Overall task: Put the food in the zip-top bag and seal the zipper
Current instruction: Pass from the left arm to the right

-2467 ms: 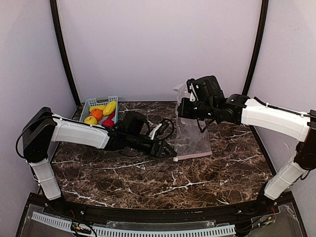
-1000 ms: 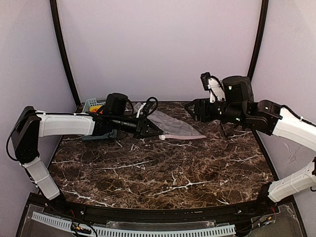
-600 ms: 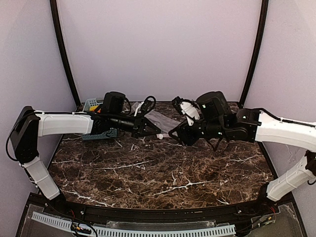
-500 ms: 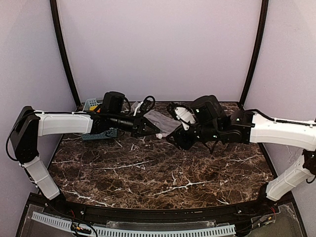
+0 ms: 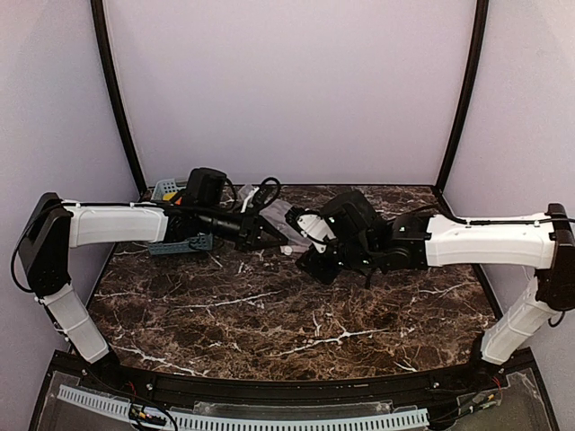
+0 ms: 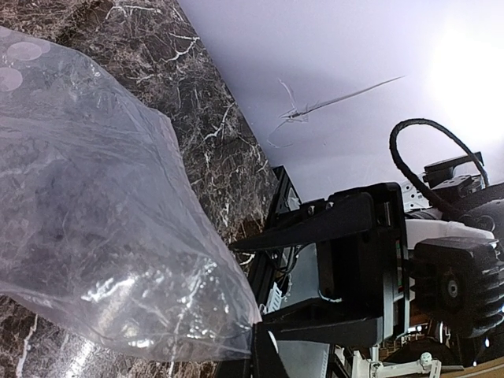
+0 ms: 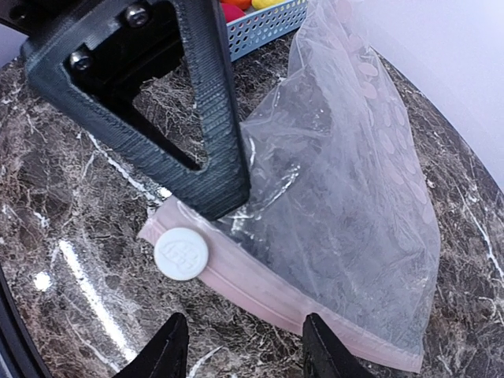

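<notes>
- Two arms meet over the middle back of the marble table (image 5: 314, 332), tips close together.
- The left gripper (image 7: 224, 193) is clamped on the zip-top bag (image 7: 346, 197), pinching the plastic just behind the mouth edge at the slider end.
- In the left wrist view the bag (image 6: 94, 236) narrows to a point at that gripper's tip at the bottom of the frame.
- The right gripper (image 7: 246, 350) has its jaws wide apart with nothing held. It hangs just in front of the bag's mouth, and both fingertips (image 7: 169, 350) show at the bottom of its own view.
- The zipper (image 7: 260, 287) is a pale pink strip running along the near edge of the bag, between the two grippers.
- The white slider (image 7: 181, 252) sits at the zipper's left end, just beside the left finger's tip.
- Cannot tell whether the strip touches the table.
- The food (image 7: 233, 9) shows as red and yellow pieces in the blue-grey basket (image 7: 268, 27), behind the left gripper and apart from the bag.
- In the top view the basket (image 5: 166, 190) is at the back left, partly hidden by the left arm.
</notes>
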You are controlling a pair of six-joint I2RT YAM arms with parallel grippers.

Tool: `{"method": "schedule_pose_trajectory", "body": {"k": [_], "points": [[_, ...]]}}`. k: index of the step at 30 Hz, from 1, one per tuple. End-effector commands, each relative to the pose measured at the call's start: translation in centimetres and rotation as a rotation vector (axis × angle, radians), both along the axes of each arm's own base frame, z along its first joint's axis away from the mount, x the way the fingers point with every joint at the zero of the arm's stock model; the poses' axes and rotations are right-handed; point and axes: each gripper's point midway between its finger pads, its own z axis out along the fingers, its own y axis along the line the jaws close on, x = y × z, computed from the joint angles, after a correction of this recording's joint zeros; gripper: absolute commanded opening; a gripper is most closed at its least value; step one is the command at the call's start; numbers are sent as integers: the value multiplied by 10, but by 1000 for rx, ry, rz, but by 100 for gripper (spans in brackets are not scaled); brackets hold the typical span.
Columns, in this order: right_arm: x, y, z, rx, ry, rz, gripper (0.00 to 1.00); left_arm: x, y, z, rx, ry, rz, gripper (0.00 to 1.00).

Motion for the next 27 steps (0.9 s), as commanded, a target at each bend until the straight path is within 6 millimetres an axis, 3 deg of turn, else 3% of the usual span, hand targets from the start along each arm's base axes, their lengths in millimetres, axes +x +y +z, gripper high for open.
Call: {"method": "schedule_pose_trajectory", "body": {"k": [1,9,24,27], "points": [[15,7,11,-8,-94,-29,46,-2,3,24,-27,-55,-15,1],[30,15,16,2,-144,-80,26,-2,3,21,-11,-67,-18,1],[34,29,25,42,-183,-49,26,-2,2,17,-5,-59,-33,1],[34,30,26,44,-185,-41,16,-3,2,17,-6,-60,-37,1]]}}
